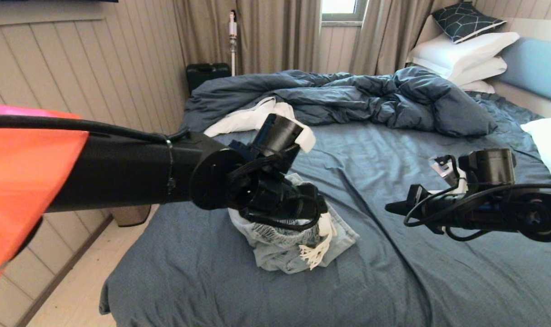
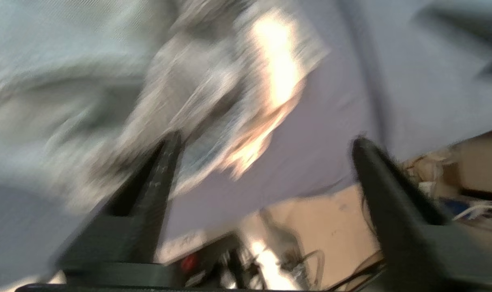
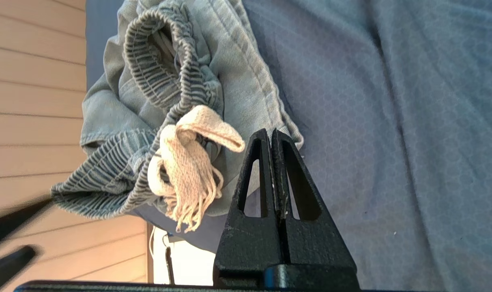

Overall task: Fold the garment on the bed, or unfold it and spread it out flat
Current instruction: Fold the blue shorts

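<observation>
Bunched garment [image 1: 298, 247] just under the left gripper [image 2: 266, 146] (fingers spread wide, empty).

Bunched pale denim shorts [image 1: 293, 245] on bed [image 1: 393, 281]

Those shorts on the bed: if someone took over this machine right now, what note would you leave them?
Left gripper: fingers open, holding nothing, right above the shorts.
Right gripper: fingers shut, empty, hanging over the bed beside the shorts.
Shorts: a bunched heap near the bed's near left side, waistband and drawstring on top.
Done: no flat spread or neat fold.
Left: spread them flat or fold them.
</observation>
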### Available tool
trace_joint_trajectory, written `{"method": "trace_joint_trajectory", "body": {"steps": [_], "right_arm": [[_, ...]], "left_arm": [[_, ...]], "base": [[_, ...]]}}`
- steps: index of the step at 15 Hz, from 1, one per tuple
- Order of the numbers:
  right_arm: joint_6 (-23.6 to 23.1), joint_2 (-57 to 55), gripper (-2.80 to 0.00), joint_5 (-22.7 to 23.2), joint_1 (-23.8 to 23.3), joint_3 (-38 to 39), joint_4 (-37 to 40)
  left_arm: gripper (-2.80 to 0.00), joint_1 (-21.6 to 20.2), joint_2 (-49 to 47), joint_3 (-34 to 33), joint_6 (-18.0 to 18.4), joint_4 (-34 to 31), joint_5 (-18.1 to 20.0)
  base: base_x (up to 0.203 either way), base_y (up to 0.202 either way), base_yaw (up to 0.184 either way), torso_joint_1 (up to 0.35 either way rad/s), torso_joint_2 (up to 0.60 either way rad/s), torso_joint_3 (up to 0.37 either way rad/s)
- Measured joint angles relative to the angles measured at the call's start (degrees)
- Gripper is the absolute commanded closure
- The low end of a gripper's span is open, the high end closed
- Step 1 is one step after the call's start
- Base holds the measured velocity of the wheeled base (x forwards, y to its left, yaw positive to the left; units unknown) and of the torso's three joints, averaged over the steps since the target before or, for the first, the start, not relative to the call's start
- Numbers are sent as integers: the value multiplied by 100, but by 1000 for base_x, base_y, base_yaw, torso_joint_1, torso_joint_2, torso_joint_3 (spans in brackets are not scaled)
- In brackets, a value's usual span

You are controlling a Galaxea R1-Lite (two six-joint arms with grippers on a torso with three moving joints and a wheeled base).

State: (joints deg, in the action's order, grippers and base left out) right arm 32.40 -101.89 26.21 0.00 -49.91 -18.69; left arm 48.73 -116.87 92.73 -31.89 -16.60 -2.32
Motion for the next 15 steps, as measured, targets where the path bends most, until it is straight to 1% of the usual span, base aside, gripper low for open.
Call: {"method": "trace_joint_trajectory", "body": {"steps": [4,6,8,11,15], "right_arm": [[-2,16,0,0,7,35,0],[-5,14,0,-4,18,38,1],[-5,4,0,-6,16,40,0],[-5,-12,0,-9,4,41,1],[0,-32,0,-9,-16,29,0]], "left_arm": [[0,-153,852,-2176,-5,886,-43],[0,-200,1225,-2855,9,1250,-32],[0,-223,1376,-3184,0,1375,34],[0,-222,1150,-3306,-4,1630,41],[0,-244,262,-3194,24,2616,18]], "base": [[0,0,0,0,0,0],[0,0,0,0,0,0],[0,0,0,0,0,0],[0,0,0,0,0,0],[0,0,0,0,0,0]]}}
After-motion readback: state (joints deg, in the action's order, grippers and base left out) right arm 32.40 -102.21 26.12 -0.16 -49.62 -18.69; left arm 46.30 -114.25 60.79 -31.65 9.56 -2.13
